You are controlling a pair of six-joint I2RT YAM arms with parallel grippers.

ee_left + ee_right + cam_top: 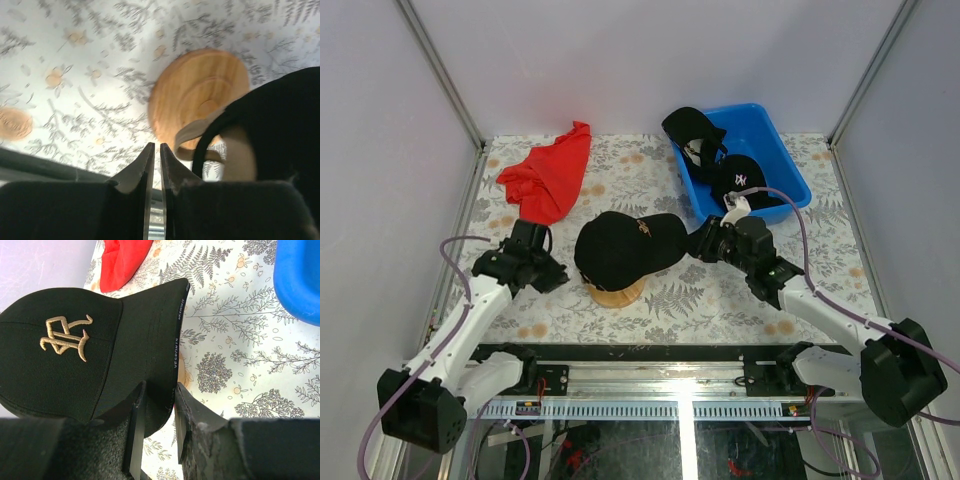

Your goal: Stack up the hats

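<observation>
A black cap (625, 245) with a gold emblem is held up above the round wooden stand (615, 296) at the table's middle. My right gripper (705, 243) grips its brim from the right; in the right wrist view the brim (160, 340) lies between the fingers of the gripper (160, 387). My left gripper (555, 275) is shut and empty, just left of the stand. In the left wrist view the gripper (155, 146) points at the stand's base (195, 95), with a tan strap (200, 134) under the black cap's edge (280, 135). Two more black caps (695, 130) (742, 182) lie in the blue bin.
The blue bin (782, 140) stands at the back right, also in the right wrist view (300, 280). A red cloth (550, 175) lies at the back left. Frame posts and walls enclose the table.
</observation>
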